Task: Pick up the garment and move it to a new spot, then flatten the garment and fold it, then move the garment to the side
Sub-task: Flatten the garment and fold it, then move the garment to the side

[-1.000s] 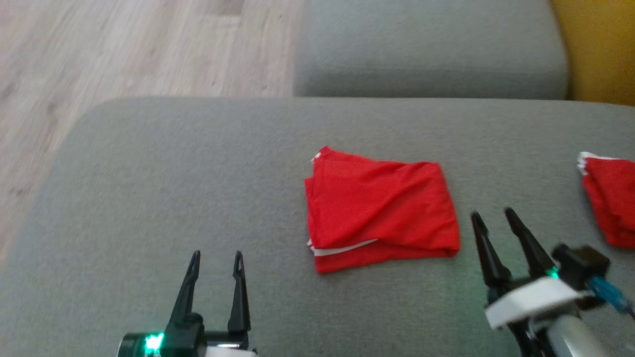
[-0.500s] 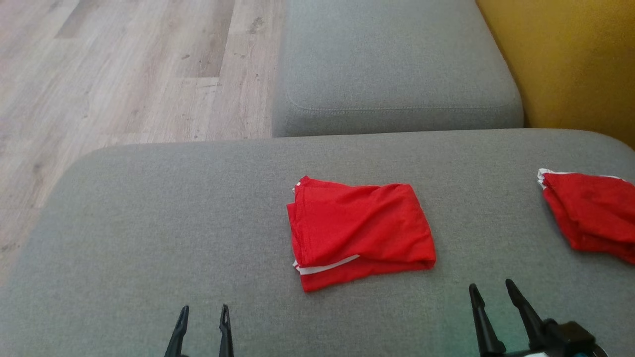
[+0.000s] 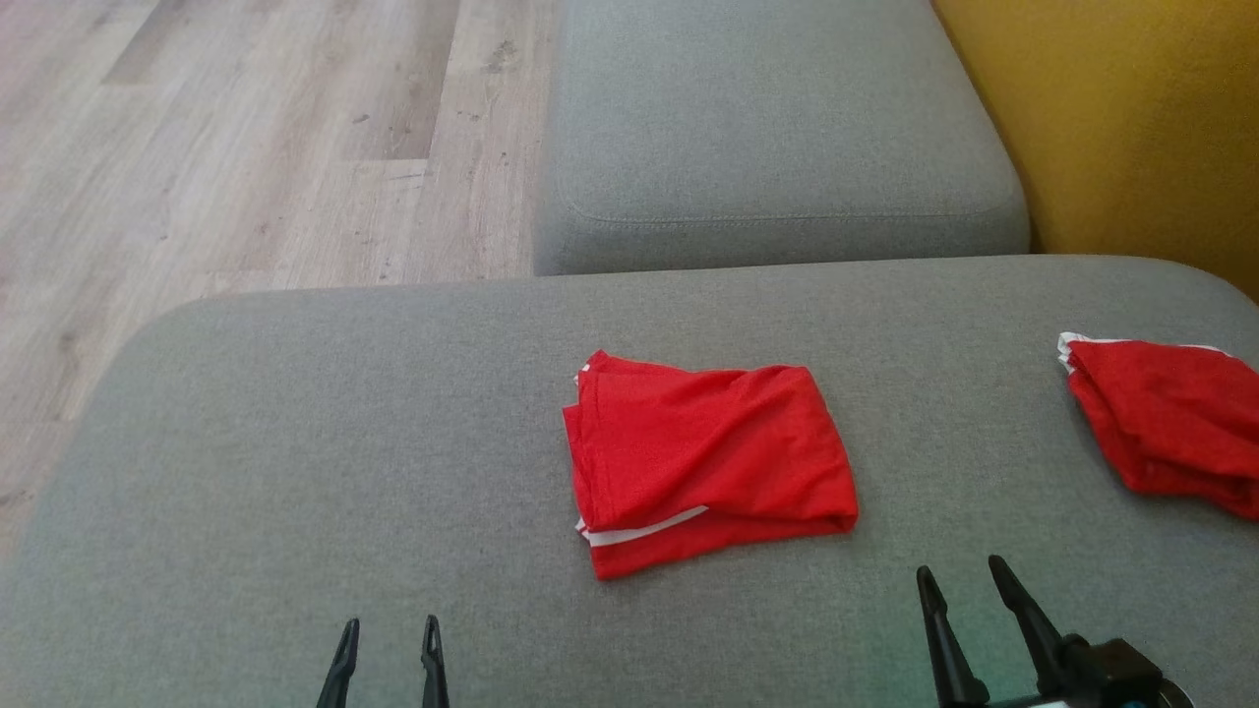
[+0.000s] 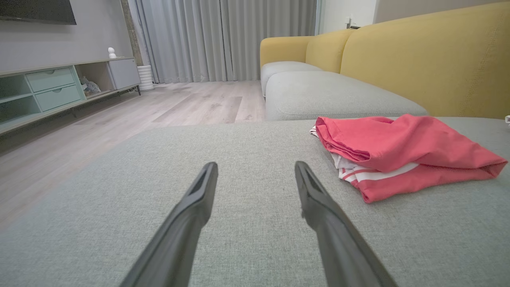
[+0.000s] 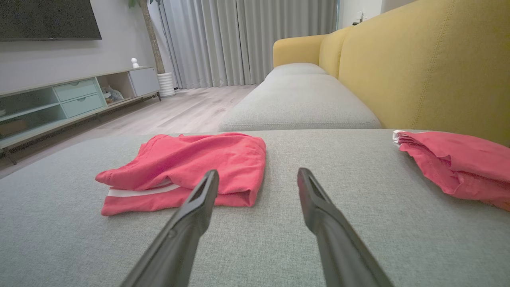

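Red garment (image 3: 708, 457), folded roughly rectangular, perhaps jersey, on grey woven cushion (image 3: 295, 442); left hand (image 3: 390, 622), right hand (image 3: 959, 566) spread, empty.

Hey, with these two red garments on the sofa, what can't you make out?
Second red garment: its right end, cut off by the right edge in head and right wrist views.
Folded red garment: lower layers, hidden under its own top fold.
Left gripper and right gripper: bases cut by the head view's bottom edge.
TV cabinet contents: too small, left wrist view.
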Tool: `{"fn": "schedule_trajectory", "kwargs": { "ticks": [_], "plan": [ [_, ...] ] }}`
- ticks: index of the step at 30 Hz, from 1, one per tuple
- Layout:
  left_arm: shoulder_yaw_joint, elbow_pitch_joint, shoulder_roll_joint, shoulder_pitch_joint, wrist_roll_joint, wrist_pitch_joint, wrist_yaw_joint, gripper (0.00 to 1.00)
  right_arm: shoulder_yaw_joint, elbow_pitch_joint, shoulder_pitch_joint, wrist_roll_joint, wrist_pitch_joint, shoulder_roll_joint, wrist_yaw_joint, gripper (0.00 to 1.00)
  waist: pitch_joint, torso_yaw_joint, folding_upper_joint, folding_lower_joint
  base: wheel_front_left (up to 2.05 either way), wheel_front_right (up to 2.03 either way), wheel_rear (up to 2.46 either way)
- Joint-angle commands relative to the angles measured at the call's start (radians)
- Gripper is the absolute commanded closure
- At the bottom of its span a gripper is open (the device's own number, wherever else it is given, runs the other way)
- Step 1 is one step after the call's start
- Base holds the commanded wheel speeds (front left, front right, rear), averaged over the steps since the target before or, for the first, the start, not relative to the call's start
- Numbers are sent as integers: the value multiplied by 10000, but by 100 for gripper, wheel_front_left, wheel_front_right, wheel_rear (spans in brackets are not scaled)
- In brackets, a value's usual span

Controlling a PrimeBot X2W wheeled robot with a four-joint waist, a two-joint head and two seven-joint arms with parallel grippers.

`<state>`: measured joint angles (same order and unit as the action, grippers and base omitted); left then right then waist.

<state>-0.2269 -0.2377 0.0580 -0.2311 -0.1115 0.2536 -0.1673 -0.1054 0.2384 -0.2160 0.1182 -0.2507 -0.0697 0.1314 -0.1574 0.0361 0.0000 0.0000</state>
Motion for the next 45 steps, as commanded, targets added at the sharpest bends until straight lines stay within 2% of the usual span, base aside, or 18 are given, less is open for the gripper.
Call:
{"fn": "schedule_trajectory", "kwargs": {
  "ticks": [1,14,25,27,32,40,45],
  "plan": [
    [349,324,-64,394,124,82,-51,0,-217,-322,366,-95,-110,-34,-7,0,17,-14,0,0,0,0,0],
    [286,283,-74,496,151,82,-36,0,-71,-129,441,-276,-110,58,-7,0,194,-19,0,0,0,0,0],
    [109,484,-76,741,56,82,-134,0,459,733,1055,-609,-110,165,-7,0,711,189,0,0,0,0,0],
    [63,501,-77,819,178,82,-129,0,508,1041,1370,-557,-110,180,-7,0,871,226,0,0,0,0,0],
    [-157,503,-76,1101,558,82,-34,0,322,2053,2720,401,20,191,-7,0,1362,370,0,0,0,0,0],
    [-427,542,-75,1554,833,82,91,0,439,3954,5249,1149,1852,193,-7,0,2141,786,0,0,0,0,0],
    [-512,550,-76,1862,563,82,70,0,766,5338,6519,1627,2423,193,-7,0,2561,1076,0,0,0,0,0]
  ]
}}
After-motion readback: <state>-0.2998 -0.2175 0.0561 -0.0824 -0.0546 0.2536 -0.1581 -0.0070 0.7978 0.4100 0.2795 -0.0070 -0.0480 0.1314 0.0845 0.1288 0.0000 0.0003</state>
